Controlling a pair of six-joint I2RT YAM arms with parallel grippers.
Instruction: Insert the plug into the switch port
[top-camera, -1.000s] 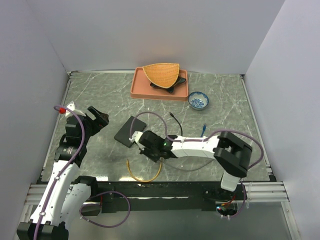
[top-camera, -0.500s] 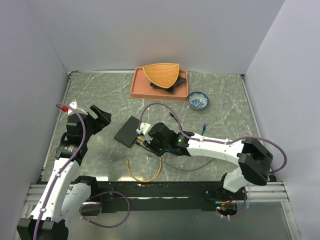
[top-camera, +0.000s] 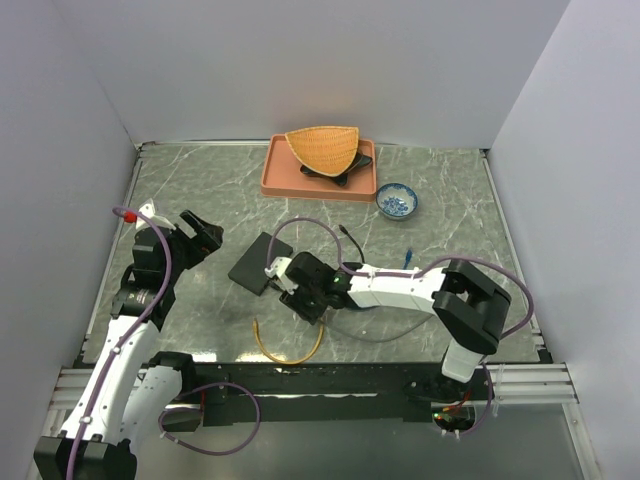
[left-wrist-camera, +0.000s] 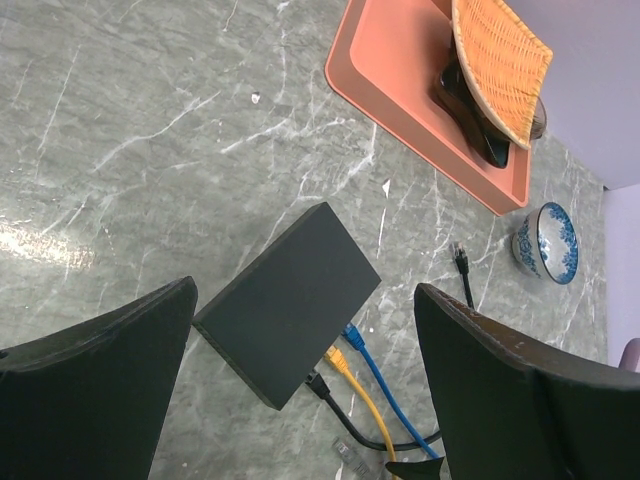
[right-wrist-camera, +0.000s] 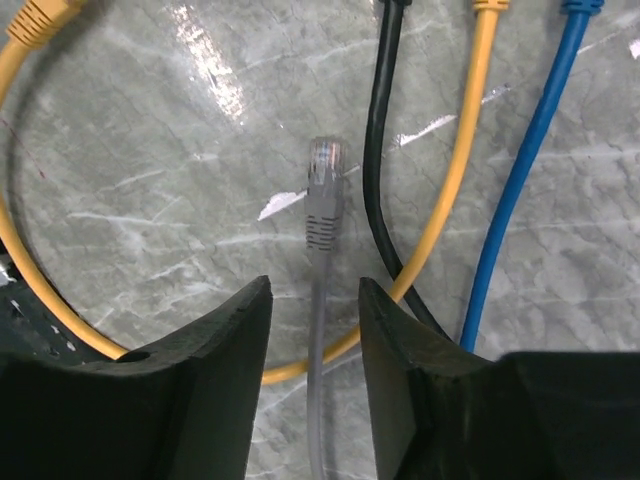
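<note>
Facing grey plug (right-wrist-camera: 325, 190), right fingers (right-wrist-camera: 210, 370) apart.

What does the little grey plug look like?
The grey plug has a clear plastic tip and a ribbed grey sleeve. It lies flat on the marble table, unplugged, tip pointing away from the right gripper, whose open jaws straddle its cord without touching. A black cable runs close beside it.
</note>
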